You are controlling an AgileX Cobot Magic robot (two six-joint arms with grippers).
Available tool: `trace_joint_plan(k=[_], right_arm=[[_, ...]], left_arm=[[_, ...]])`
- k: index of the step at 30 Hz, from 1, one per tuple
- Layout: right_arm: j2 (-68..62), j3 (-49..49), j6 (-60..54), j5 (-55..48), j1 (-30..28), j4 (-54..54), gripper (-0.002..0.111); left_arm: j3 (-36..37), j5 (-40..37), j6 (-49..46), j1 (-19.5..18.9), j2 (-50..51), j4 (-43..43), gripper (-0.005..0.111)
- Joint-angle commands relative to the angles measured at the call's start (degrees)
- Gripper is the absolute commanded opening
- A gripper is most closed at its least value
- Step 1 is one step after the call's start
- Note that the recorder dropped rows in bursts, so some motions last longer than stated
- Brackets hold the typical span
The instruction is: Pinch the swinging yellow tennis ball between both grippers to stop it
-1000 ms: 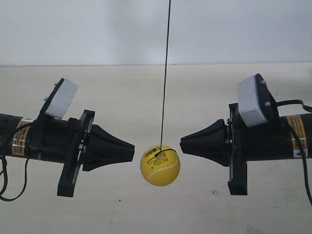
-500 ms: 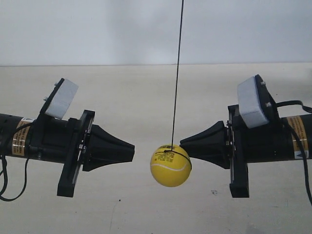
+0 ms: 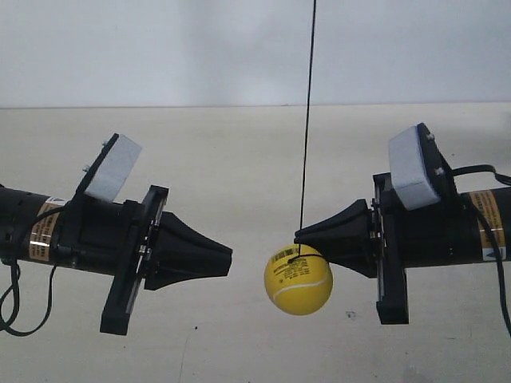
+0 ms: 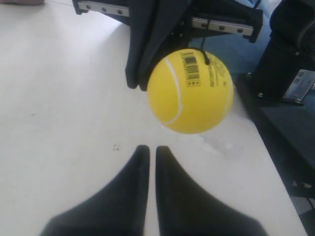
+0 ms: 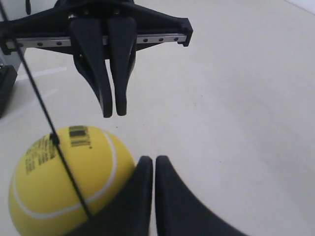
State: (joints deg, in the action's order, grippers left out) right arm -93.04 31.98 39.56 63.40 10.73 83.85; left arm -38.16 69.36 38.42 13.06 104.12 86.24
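Observation:
The yellow tennis ball [image 3: 298, 281] hangs on a thin dark string [image 3: 307, 120] in mid-air above the table. It sits low against the snout of my right gripper [image 3: 297, 234], the arm at the exterior view's right. In the right wrist view the ball [image 5: 64, 187] touches the side of the shut right gripper [image 5: 148, 158], and the left gripper [image 5: 114, 113] faces it from across. My left gripper [image 3: 230, 257] is shut, tilted slightly down, a short gap from the ball. The left wrist view shows the ball [image 4: 189, 91], barcode up, ahead of the left gripper [image 4: 148, 147].
A pale table [image 3: 239, 159] runs back to a white wall [image 3: 160, 48]. Black cables hang from both arms at the picture's edges [image 3: 501, 263]. In the left wrist view the table's edge and dark equipment [image 4: 288, 73] lie beyond the ball.
The ball has swung towards the exterior view's right and now rests against the right snout. The left arm has moved towards the ball and tipped slightly down. The right arm has stayed put.

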Motion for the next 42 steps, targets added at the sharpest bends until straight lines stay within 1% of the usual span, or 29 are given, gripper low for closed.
trace_joint_plan(k=[1,42], right_arm=[[0.5,0.1,0.3,0.6,-0.4,0.4,0.000],[0.5,0.1,0.9,0.2,-0.4,0.6,0.000]], left_arm=[[-0.2,0.6,0.1,0.4,-0.3,-0.3,0.005],[-0.2,0.6,-0.5,0.4,-0.3,-1.4,0.005]])
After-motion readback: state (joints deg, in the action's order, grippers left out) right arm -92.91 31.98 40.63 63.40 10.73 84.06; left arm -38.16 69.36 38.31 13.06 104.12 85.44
